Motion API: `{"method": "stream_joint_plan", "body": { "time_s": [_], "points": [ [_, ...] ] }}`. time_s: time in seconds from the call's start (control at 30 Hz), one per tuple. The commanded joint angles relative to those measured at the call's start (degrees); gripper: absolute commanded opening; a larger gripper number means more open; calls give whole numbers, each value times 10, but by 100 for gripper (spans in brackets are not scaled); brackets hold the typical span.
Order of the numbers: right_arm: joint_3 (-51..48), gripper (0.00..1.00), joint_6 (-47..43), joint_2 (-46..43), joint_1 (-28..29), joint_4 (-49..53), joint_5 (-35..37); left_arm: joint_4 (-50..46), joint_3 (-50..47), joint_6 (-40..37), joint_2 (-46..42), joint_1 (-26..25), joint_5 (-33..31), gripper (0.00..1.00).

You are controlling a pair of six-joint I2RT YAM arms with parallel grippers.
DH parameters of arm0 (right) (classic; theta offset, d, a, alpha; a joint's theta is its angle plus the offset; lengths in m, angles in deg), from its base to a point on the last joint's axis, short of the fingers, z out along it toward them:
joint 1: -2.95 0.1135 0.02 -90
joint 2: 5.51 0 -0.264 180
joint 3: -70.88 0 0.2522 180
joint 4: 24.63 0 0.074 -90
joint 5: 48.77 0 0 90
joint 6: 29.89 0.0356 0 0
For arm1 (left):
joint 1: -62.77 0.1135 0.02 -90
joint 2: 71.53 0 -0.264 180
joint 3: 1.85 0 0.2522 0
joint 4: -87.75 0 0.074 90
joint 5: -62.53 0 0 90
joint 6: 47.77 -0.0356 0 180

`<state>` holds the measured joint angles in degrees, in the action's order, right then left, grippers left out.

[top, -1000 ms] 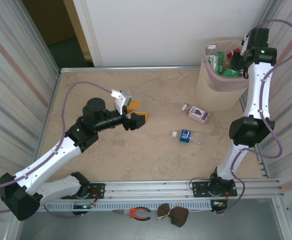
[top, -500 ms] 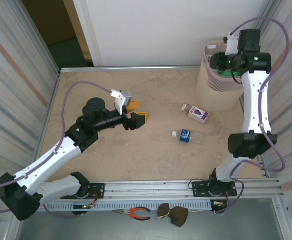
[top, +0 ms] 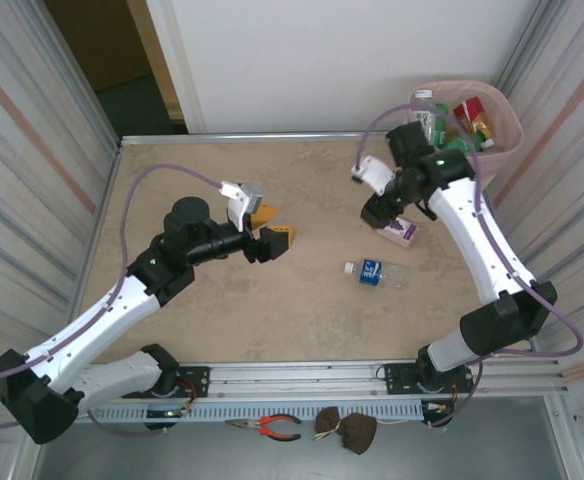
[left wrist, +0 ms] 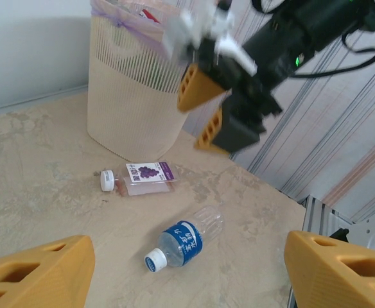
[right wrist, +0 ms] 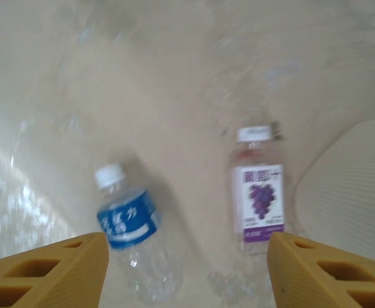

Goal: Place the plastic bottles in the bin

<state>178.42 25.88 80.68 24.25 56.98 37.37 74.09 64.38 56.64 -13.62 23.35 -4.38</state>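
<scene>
Swung down from over the bin (top: 510, 118), the right hand (top: 380, 208) now hangs with jaws parted and empty well above the purple-label bottle (top: 405, 233), which lies on the worktop (top: 302, 310). The blue-label bottle (top: 376, 272) lies nearer, just beside it. At far right, other bottles (top: 460, 125) sit inside the bin. Well to the left, the left hand (top: 275, 226) hovers wide and empty, unmoved.
</scene>
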Motion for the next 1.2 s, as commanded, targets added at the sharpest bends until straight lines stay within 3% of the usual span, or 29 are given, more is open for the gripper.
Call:
{"method": "stream_joint_plan", "body": {
  "time_s": [0.0, 0.23, 0.53, 0.83, 1.17],
  "points": [
    [-53, 67, -63, -2, 51, 36, 57, -3, 2, -5, -21, 5, -10, 78],
    [-112, 68, -17, 72, 112, 8, 85, -10, 2, -2, -30, 4, -15, 78],
    [-104, 68, 19, 209, 150, -22, 118, -13, -1, 8, -37, 5, -19, 78],
    [-96, 67, 36, 289, 148, -13, 124, -10, -10, 13, -45, 5, -25, 78],
    [-103, 58, 44, 323, 151, -15, 141, -11, -12, 11, -48, 5, -28, 78]
  ]
}}
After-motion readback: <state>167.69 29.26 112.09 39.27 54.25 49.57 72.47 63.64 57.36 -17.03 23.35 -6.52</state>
